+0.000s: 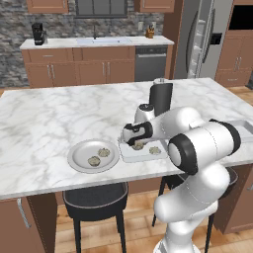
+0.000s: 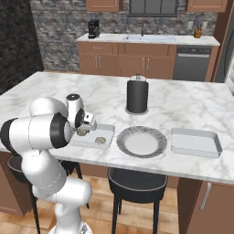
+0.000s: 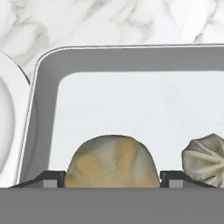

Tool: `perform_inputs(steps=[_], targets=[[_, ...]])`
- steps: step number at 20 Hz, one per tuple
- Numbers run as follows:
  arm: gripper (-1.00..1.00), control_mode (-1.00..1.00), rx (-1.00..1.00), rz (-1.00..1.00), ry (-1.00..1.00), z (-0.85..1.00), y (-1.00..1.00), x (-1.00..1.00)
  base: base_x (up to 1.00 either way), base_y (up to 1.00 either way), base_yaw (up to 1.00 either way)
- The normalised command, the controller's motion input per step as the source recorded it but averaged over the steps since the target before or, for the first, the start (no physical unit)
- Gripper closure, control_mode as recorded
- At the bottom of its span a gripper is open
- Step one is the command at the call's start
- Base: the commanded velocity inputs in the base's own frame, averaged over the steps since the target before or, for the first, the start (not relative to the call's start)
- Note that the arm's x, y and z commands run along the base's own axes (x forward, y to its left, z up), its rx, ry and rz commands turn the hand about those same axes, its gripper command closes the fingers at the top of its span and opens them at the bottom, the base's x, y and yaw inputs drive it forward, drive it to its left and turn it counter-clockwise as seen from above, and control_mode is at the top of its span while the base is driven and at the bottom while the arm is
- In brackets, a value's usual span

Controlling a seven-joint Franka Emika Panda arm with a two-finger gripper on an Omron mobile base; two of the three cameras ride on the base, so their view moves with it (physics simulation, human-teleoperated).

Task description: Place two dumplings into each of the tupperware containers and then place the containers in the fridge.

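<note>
1. Gripper (image 3: 112,178) is low inside the first container (image 3: 43,109), one tip on each side of a dumpling (image 3: 111,159). The dumpling looks to be just above the container floor, so I read this as a grip, not an open hand.

2. A second dumpling (image 3: 205,158) lies just beside it in the same container, apart from it. I judge this container has its two, set side by side so each leaves room for the fingers.

3. From the left base view, a plate (image 1: 74,157) sits just left of that container, near the counter's front edge, with two dumplings on it (image 1: 104,152). Those are probably meant for the other container.

4. The second container (image 2: 195,142) sits well to the right along the same edge, and looks bare. An empty plate (image 2: 141,141) lies between the two containers.

5. A black cylinder (image 2: 136,95) stands upright behind the plates, out of the path between them.

6. The fridge (image 1: 202,39) stands across the room beyond the island, doors shut as far as I can see. Neither container is near it.

7. My judgement: about halfway through the filling. Next I would set the dumpling down, let go and lift straight up so the tips clear the rim without nudging either dumpling, then swing to the plate. The risk is a tip dragging the dumpling as I rise.
</note>
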Motion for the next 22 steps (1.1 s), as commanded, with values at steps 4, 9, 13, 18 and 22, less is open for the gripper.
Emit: perform_inputs(steps=[4, 9, 13, 18, 22], targets=[[-1.0, -1.0, 0.0, 0.0, 0.0, 0.0, 0.0, 0.0, 0.0, 0.0, 0.0], [-1.0, -1.0, 0.0, 0.0, 0.0, 0.0, 0.0, 0.0, 0.0, 0.0, 0.0], [-1.0, -1.0, 0.0, -0.05, 0.04, 0.16, -0.25, -0.17, 0.0, 0.0, 0.0], [-1.0, -1.0, 0.01, -0.17, 0.11, 0.29, -0.8, -0.23, 0.0, 0.0, 0.0], [-1.0, -1.0, 0.0, -0.23, 0.08, 0.05, -0.87, -0.06, 0.0, 0.0, 0.0]])
